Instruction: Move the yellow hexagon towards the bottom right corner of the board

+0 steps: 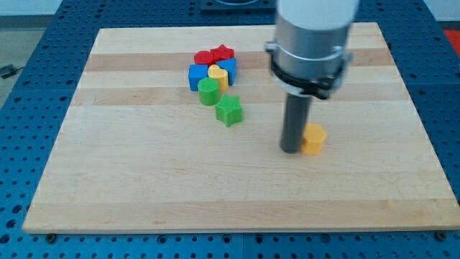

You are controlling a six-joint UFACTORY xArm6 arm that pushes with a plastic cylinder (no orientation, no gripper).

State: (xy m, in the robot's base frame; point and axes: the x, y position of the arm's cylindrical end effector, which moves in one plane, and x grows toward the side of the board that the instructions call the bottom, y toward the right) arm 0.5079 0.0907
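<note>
The yellow hexagon (314, 139) lies on the wooden board (144, 180), right of the middle. My tip (291, 150) stands on the board right against the hexagon's left side, touching or nearly touching it. The rod rises from there to the grey arm body at the view's top. The board's bottom right corner (451, 227) is far down and to the right of the hexagon.
A cluster sits at the upper middle: a red block (203, 57), a red star (223, 52), a blue block (197, 76), a blue block (228, 67), a yellow block (218, 75), a green cylinder (209, 92). A green star (229, 110) lies just below them.
</note>
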